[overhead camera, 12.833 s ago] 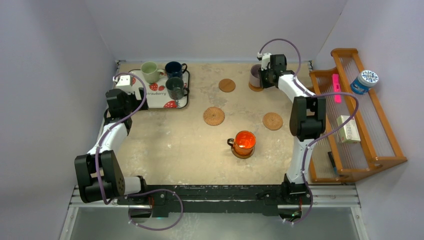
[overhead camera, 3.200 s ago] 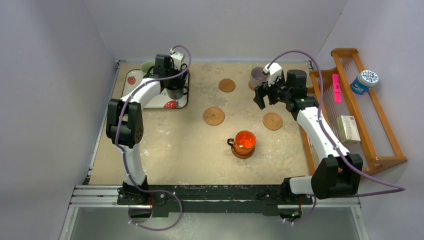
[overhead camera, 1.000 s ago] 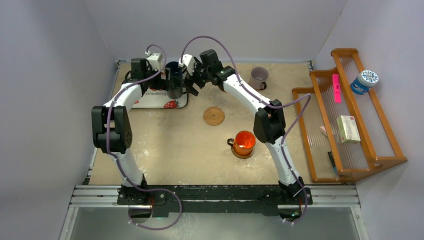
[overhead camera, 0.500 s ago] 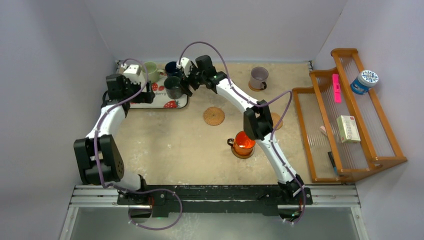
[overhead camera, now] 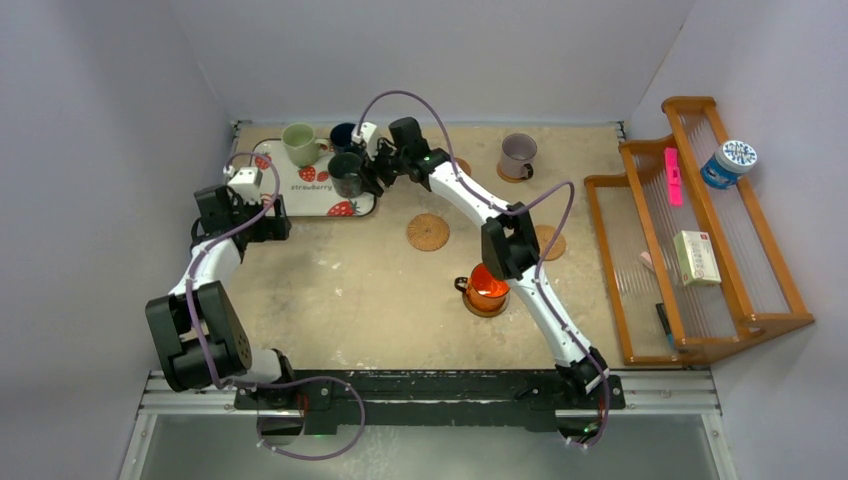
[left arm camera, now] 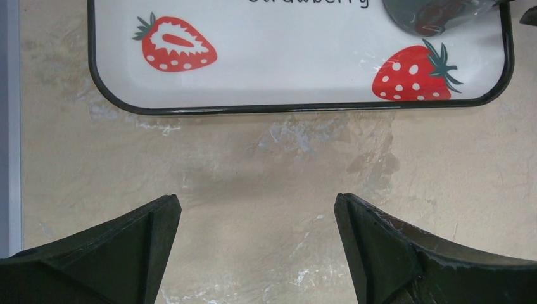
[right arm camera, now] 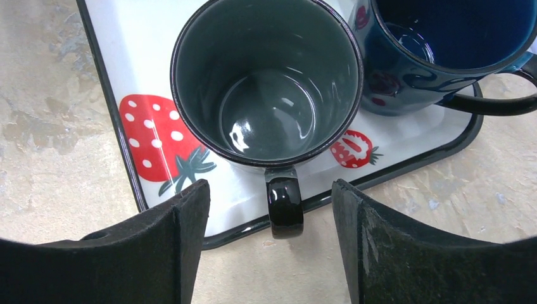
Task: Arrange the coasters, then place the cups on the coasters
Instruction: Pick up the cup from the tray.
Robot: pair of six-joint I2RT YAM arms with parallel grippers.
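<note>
Three cups stand on the strawberry tray (overhead camera: 318, 200): pale green (overhead camera: 298, 143), navy (overhead camera: 345, 135) and dark green (overhead camera: 347, 172). My right gripper (overhead camera: 374, 170) is open, its fingers on either side of the dark green cup's handle (right arm camera: 285, 206) without touching it. The wrist view looks down into the dark green cup (right arm camera: 266, 82), with the navy cup (right arm camera: 443, 57) beside it. My left gripper (overhead camera: 268, 225) hangs open over bare table just in front of the tray (left arm camera: 285, 63). The mauve cup (overhead camera: 518, 155) and the orange cup (overhead camera: 488, 283) each sit on a coaster. A woven coaster (overhead camera: 428, 232) lies free. Two other coasters (overhead camera: 550, 243) (overhead camera: 461, 166) are partly hidden by the right arm.
A wooden rack (overhead camera: 700, 300) stands along the right side, holding a blue-and-white jar (overhead camera: 728, 162), a pink item (overhead camera: 673, 176) and a box (overhead camera: 697, 257). White walls close in the back and both sides. The right arm stretches diagonally across the middle of the table.
The right gripper's fingers are now open around the dark green cup's handle. The left arm has drawn back from the tray toward the near left.
</note>
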